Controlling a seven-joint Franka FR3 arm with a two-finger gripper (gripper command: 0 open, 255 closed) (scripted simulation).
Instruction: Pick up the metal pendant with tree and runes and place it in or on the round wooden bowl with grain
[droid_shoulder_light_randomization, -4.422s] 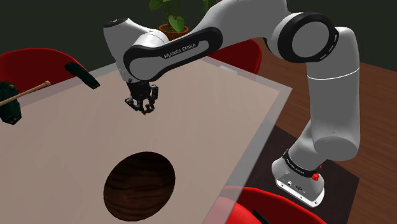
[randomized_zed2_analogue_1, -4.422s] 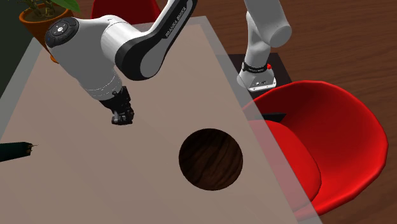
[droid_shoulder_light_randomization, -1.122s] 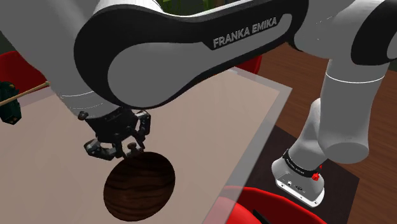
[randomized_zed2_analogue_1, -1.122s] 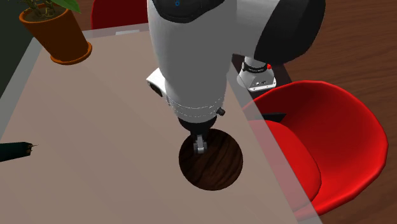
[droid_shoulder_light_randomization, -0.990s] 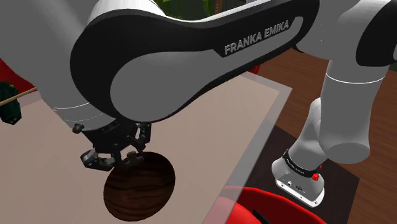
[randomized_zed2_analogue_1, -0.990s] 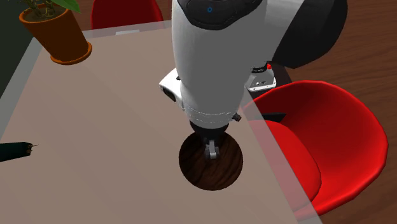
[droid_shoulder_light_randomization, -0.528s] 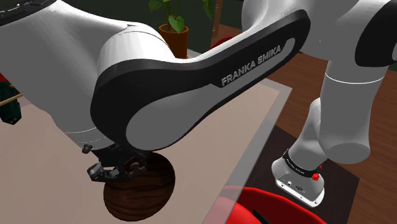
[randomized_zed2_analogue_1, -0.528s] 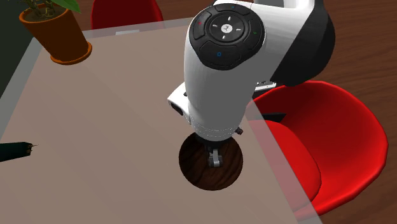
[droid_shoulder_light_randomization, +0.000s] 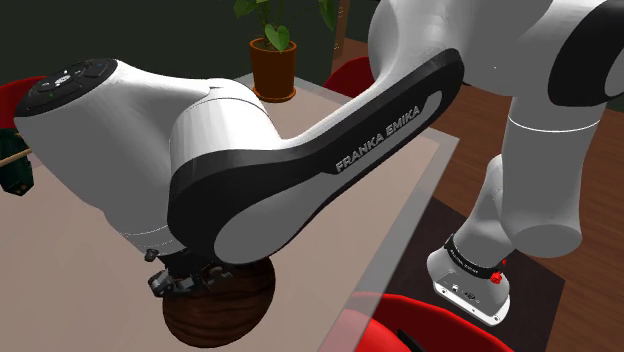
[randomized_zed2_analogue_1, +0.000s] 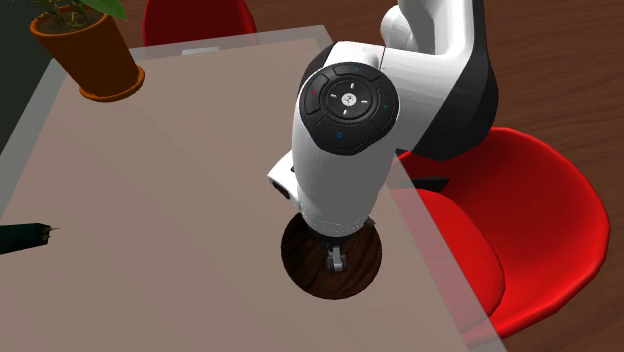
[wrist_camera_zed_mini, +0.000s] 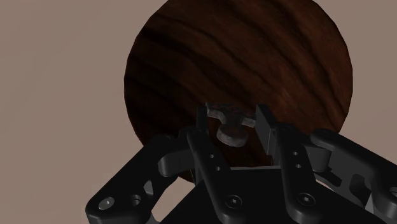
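Observation:
A round dark wooden bowl (wrist_camera_zed_mini: 238, 70) with clear grain sits on the beige table (randomized_zed2_analogue_1: 150, 200), near the table edge by the stand. My gripper (wrist_camera_zed_mini: 233, 121) hangs low over the bowl, inside its rim. It is shut on a small grey metal pendant (wrist_camera_zed_mini: 230, 130), which is clasped between the two black fingers (wrist_camera_zed_mini: 202, 122). In the second exterior view the gripper (randomized_zed2_analogue_1: 338, 258) and the pendant (randomized_zed2_analogue_1: 339, 264) are just above the middle of the bowl (randomized_zed2_analogue_1: 305, 270). From the shoulder view the arm's bulk covers only a small part of the bowl (droid_shoulder_light_randomization: 225, 312), and the hand (droid_shoulder_light_randomization: 185, 283) shows at its far rim.
A potted plant (randomized_zed2_analogue_1: 85, 45) stands at a far table corner. A dark green object with a thin stick (droid_shoulder_light_randomization: 14, 165) lies at the shoulder view's left edge. Red chairs (randomized_zed2_analogue_1: 520, 230) stand around the table. The table edge (randomized_zed2_analogue_1: 420, 240) runs close beside the bowl.
The gripper carried the pendant from the middle of the table to over the bowl. In the last second it sank lower and moved further in over the bowl.

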